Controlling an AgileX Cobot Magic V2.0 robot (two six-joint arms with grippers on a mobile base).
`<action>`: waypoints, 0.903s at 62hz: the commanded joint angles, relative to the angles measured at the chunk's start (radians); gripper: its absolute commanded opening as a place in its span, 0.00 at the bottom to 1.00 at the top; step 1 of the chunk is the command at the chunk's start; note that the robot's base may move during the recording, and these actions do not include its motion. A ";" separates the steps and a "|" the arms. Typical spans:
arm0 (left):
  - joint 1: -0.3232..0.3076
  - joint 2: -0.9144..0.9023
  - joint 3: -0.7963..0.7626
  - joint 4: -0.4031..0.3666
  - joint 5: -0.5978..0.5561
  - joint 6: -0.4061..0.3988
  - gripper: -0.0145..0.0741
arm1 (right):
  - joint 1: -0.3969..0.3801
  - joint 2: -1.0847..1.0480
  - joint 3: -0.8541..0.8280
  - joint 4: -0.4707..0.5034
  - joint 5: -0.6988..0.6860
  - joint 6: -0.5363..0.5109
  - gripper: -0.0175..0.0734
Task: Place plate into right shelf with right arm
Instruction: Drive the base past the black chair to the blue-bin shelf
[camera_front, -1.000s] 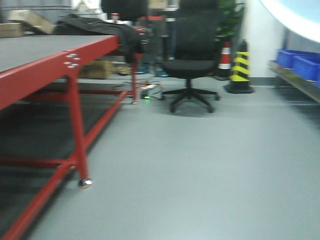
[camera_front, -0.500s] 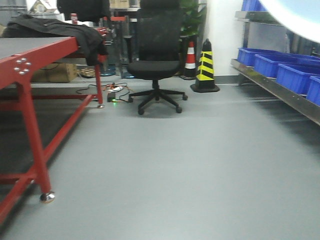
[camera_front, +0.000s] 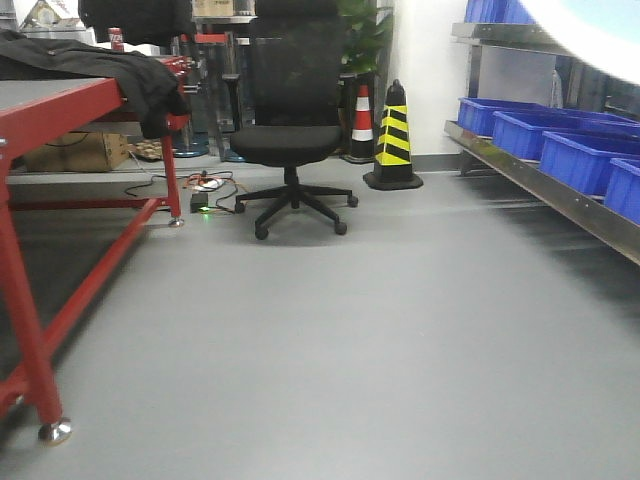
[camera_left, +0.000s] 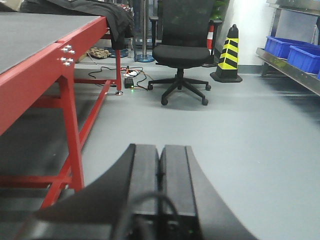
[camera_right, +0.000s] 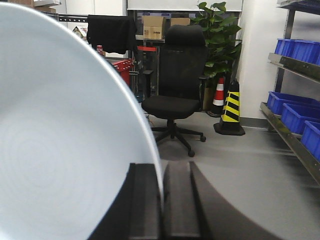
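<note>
The white plate (camera_right: 60, 130) fills the left half of the right wrist view, standing on edge, with faint rings on its face. My right gripper (camera_right: 162, 170) is shut on the plate's rim, one finger on each side. In the front view a pale slice of the plate (camera_front: 600, 25) shows at the top right corner. The right shelf (camera_front: 560, 190) runs along the right wall, a steel rack carrying blue crates (camera_front: 575, 155). It also shows as the right shelf (camera_right: 292, 142) in the right wrist view. My left gripper (camera_left: 160, 152) is shut with nothing in it, above the grey floor.
A red-framed table (camera_front: 60, 110) stands at left with a dark jacket (camera_front: 110, 60) draped on it. A black office chair (camera_front: 292, 120) sits mid-room, with a yellow-and-black cone (camera_front: 394, 135) beside it. Cables and a small box (camera_front: 205, 190) lie on the floor near the table leg.
The whole view has swung to the right: the table, chair and cone slid left in the front view, and more of the shelf with its blue crates has come into sight.
</note>
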 joint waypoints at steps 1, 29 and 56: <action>-0.002 -0.010 0.010 -0.008 -0.090 -0.007 0.02 | -0.007 0.005 -0.031 0.006 -0.103 -0.004 0.24; -0.002 -0.010 0.010 -0.008 -0.090 -0.007 0.02 | -0.007 0.005 -0.031 0.006 -0.103 -0.004 0.24; -0.002 -0.010 0.010 -0.008 -0.090 -0.007 0.02 | -0.007 0.005 -0.031 0.006 -0.103 -0.004 0.24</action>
